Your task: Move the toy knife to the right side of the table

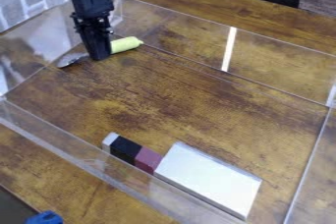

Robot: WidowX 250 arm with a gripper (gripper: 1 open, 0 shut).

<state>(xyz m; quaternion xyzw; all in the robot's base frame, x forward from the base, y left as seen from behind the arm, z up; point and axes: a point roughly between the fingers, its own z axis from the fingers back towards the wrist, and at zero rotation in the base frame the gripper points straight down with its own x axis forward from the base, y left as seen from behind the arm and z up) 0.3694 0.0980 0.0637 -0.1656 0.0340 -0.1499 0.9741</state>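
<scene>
Toy knife [125, 44] flat on the table [223, 110] at far left, directly under the claw [96, 53]: lime handle out right, blade left. Claw fingers together; hold on it unclear.
</scene>
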